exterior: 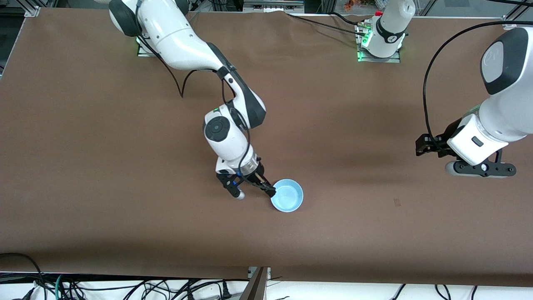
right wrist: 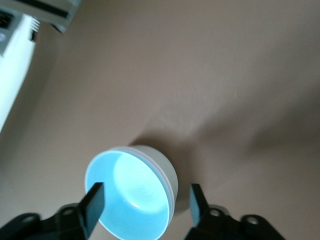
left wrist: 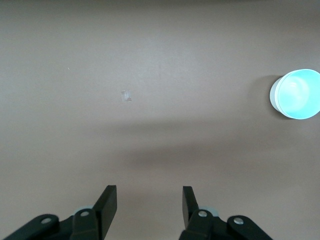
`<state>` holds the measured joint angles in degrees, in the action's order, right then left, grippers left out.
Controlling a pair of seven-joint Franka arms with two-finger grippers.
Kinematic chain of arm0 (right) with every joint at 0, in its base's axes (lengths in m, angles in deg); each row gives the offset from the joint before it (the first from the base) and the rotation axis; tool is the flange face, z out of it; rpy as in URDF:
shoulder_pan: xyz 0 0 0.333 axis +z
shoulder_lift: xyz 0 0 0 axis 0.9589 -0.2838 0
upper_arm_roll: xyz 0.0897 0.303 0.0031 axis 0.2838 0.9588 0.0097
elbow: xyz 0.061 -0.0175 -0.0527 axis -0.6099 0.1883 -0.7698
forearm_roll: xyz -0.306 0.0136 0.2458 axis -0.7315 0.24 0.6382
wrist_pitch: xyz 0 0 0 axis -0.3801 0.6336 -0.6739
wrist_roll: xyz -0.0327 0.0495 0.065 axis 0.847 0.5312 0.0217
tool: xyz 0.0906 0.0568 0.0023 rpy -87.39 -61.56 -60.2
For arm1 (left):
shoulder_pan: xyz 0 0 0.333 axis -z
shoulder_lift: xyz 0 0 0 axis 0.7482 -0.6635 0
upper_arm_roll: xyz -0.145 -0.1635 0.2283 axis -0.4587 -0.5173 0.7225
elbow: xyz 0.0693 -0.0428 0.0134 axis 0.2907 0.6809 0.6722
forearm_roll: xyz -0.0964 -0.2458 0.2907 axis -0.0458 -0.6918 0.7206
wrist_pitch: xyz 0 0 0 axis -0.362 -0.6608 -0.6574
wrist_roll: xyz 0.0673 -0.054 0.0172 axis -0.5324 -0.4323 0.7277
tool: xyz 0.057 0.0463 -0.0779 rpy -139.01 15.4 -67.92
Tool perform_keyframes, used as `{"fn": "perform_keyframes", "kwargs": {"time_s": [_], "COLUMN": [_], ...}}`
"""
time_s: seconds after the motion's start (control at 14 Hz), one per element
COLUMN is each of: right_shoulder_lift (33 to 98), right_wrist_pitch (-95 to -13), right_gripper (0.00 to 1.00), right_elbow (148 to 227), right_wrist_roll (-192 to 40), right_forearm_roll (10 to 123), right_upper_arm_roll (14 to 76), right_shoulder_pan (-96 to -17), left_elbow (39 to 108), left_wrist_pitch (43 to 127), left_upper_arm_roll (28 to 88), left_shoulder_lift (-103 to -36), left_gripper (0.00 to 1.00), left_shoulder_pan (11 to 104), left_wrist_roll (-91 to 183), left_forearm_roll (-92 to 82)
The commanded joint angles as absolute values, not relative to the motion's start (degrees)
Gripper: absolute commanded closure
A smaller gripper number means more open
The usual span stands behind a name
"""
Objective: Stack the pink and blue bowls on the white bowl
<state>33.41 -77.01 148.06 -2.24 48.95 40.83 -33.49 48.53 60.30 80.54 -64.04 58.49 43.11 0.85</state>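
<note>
The blue bowl [exterior: 287, 195] sits upright on the brown surface [exterior: 104, 166], at about 6 o'clock from the surface's middle in the front view. The right wrist view shows it nested in a pale outer bowl [right wrist: 169, 175], with a second rim line just under its own. It therefore looks like the top of a stack rather than a lone bowl. Whether that outer wall is white or pink cannot be told, and no separate pink or white bowl shows anywhere. Judged from this, the stacking is at or close to its end, and the blue bowl lies where it does because it goes on last.

The right gripper [exterior: 255, 191] is at the bowl's 9 o'clock edge, raised clear of the surface. Its fingers [right wrist: 95, 200] stand spread apart, one over the blue inside by the rim and the other outside the pale wall. They hover above the wall without pinching it, so the bowl rests on its own weight. That placement fits a rim grasp, which lets one bowl drop into another without a finger caught beneath it.

The right arm [exterior: 183, 46] reaches from its base at 11 o'clock down toward 6 o'clock, elbow bent and wrist tipped steeply downward.

The left arm [exterior: 499, 104] waits at 3 o'clock, forearm folded in. The left gripper [exterior: 425, 146] hangs well apart from the bowl, over bare surface, its fingers [left wrist: 107, 202] parted and empty.
</note>
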Motion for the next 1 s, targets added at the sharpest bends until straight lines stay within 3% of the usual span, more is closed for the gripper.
{"fn": "perform_keyframes", "kwargs": {"time_s": [0.0, 0.57, 0.78, 0.93], "right_shoulder_lift": [39.6, 56.28, 69.97, 80.17], "right_wrist_pitch": [-67.02, -35.19, -33.49, -33.84], "right_gripper": [0.0, 0.0, 0.0, 0.0], "right_elbow": [149.0, 152.76, 167.58, 177.96], "right_wrist_roll": [-12.12, -40.0, -48.44, -49.96], "right_forearm_roll": [48.72, 48.98, 47.58, 40.93], "right_upper_arm_roll": [40.05, 34.26, 30.83, 31.0], "right_shoulder_pan": [-36.66, -49.24, -49.43, -49.43], "left_elbow": [51.18, 51.88, 51.97, 52.84], "left_wrist_pitch": [61.41, 61.32, 61.32, 61.32], "left_upper_arm_roll": [79.19, 71.89, 70.74, 70.39], "left_shoulder_lift": [-62.02, -61.94, -61.41, -60.71], "left_gripper": [0.39, 0.39, 0.39, 0.39], "left_shoulder_pan": [59.16, 59.25, 59.25, 59.16], "left_wrist_roll": [42.06, 45.91, 48.29, 48.56], "left_forearm_roll": [2.13, 6.09, 6.09, 6.0]}}
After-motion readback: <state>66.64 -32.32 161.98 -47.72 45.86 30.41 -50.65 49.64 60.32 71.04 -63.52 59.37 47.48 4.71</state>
